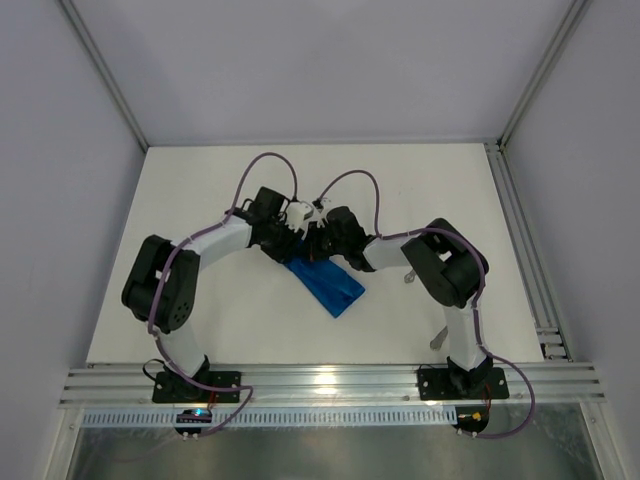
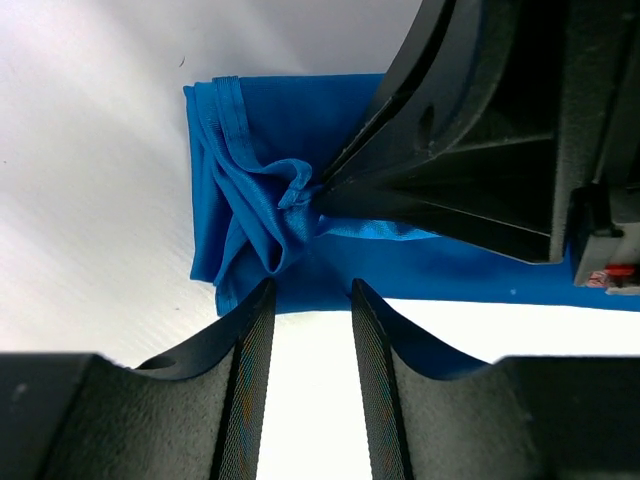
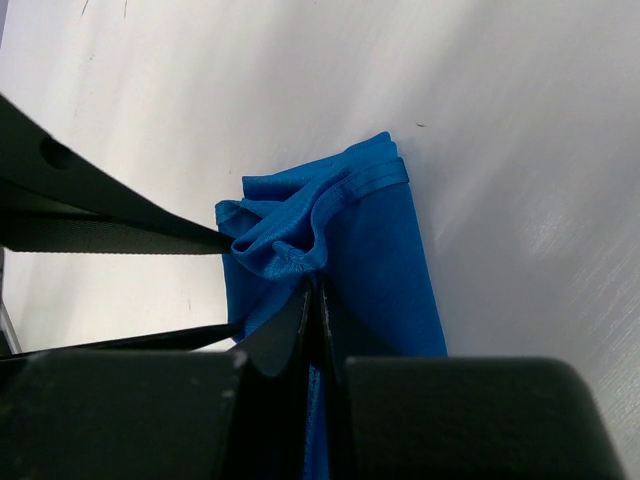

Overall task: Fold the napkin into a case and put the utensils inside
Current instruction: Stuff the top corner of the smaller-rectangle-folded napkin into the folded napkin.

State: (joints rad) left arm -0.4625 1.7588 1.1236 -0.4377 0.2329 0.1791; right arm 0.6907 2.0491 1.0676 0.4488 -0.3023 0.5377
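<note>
The bright blue napkin (image 1: pixel 330 287) lies folded into a long strip at mid-table, with its far end bunched up (image 2: pixel 260 190). My right gripper (image 3: pixel 314 285) is shut on a raised pleat of that bunched end (image 3: pixel 290 245). My left gripper (image 2: pixel 310 290) faces it, open, with its tips at the napkin's edge and only white table between the fingers. Both grippers meet over the napkin's far end (image 1: pixel 308 240). Of the utensils, small silver bits show beside the right arm (image 1: pixel 408 276) and near its base (image 1: pixel 437 342); the rest is hidden.
The white table (image 1: pixel 200 200) is walled by grey panels, with an aluminium rail (image 1: pixel 330 380) along the near edge and another down the right side (image 1: pixel 525 250). The right arm's elbow (image 1: pixel 450 265) hangs over the table's right half.
</note>
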